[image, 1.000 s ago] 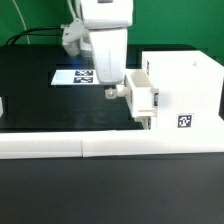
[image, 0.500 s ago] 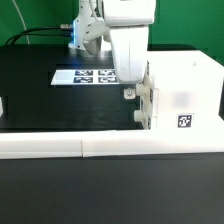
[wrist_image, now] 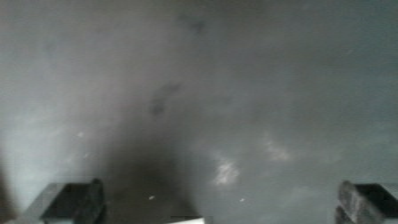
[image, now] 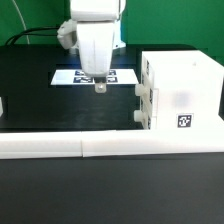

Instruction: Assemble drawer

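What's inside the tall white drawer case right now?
Two small white trays sit pushed into the tall white plastic drawer case, their fronts showing on the exterior view's left face. Their contents and the case's interior are hidden. The gripper hangs apart, open and empty.

White boxy drawer (image: 180,92) stands upright at the exterior view's right, trays pushed in, tag facing front

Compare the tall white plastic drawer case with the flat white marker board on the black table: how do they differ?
The tall white plastic drawer case stands as a boxy block, while the flat white marker board lies thin on the table. The case shows one square tag; the board carries several. The gripper hangs over the board, not the case. Both are white and tagged.
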`<action>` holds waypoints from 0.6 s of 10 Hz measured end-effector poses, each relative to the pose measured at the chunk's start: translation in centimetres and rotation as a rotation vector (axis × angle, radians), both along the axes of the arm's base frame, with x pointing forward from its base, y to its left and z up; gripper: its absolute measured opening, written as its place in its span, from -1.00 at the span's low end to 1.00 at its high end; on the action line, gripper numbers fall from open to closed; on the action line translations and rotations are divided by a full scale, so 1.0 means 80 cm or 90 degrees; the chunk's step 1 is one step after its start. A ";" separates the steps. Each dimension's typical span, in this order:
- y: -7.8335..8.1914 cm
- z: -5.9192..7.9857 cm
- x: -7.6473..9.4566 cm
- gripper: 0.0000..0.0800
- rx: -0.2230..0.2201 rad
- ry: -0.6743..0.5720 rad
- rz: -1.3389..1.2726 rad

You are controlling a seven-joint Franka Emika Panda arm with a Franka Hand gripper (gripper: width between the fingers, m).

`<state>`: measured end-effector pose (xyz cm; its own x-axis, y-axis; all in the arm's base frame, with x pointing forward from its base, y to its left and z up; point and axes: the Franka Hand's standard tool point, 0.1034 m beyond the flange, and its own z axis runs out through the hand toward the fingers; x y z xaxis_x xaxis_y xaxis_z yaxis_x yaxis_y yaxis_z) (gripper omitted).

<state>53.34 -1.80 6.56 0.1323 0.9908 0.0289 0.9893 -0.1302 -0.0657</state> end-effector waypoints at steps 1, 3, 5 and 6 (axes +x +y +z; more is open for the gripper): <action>0.000 0.006 -0.004 0.62 -0.003 -0.010 -0.021; 0.013 0.005 -0.006 0.62 -0.006 -0.034 -0.050; 0.009 0.005 -0.006 0.62 -0.006 -0.032 -0.052; 0.009 0.005 -0.006 0.62 -0.006 -0.032 -0.052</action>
